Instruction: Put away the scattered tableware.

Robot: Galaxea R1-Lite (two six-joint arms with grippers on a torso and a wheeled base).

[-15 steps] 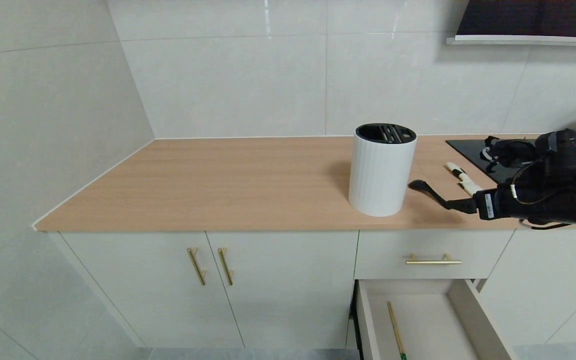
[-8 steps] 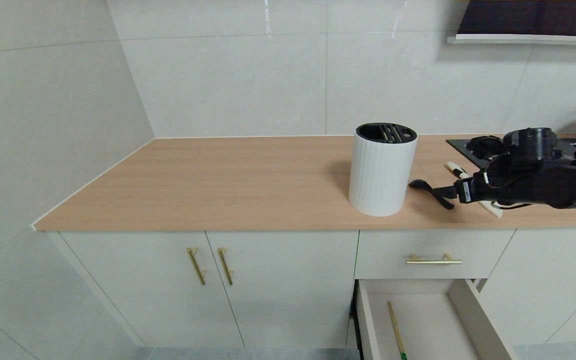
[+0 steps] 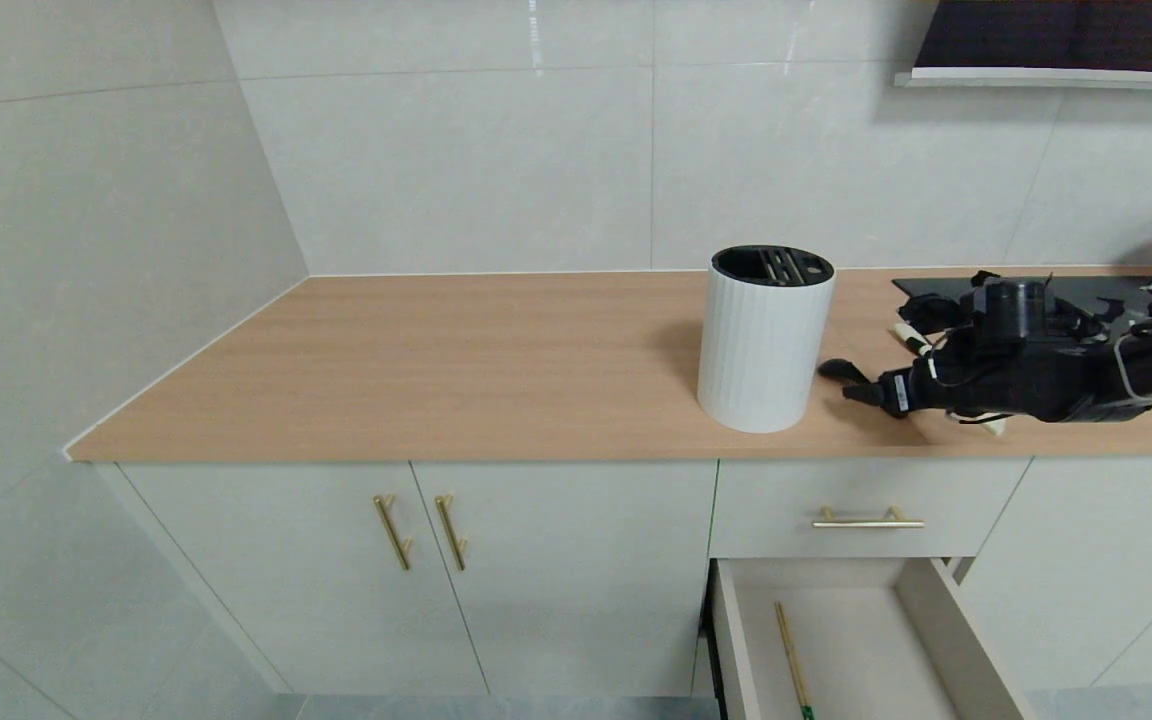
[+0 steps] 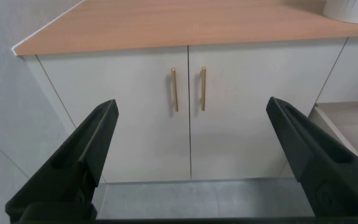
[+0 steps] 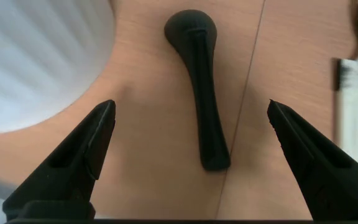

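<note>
A: What lies nearest?

B: A drawer [image 3: 856, 650] stands pulled open below the table [image 3: 436, 370], at its right part, with a pair of chopsticks [image 3: 791, 660] lying lengthwise along its left side. The left gripper [image 4: 191, 102] hangs low before the two cabinet doors [image 4: 241, 118]. Its fingers are spread wide and hold nothing.

A: And up on the table?

B: A white ribbed holder [image 3: 764, 340] stands upright near the front edge, its black slotted top open. Just beside it, to the right, a black spoon [image 3: 839, 370] lies flat on the wood, its rounded end toward the holder.

A: Where is the right gripper?

B: The right gripper [image 3: 866, 393] is low over the table, pointing at the holder. In the right wrist view it [image 5: 190, 106] is opened wide and empty, with the black spoon [image 5: 199, 93] lying between its fingers. Whether it touches the spoon cannot be told.

A: Farther back?

B: A white-handled utensil [image 3: 908, 338] lies on the table, partly hidden by the right arm. Behind it sits a black cooktop [image 3: 1116, 290], and grey wall tiles [image 3: 456, 160] close the scene.
</note>
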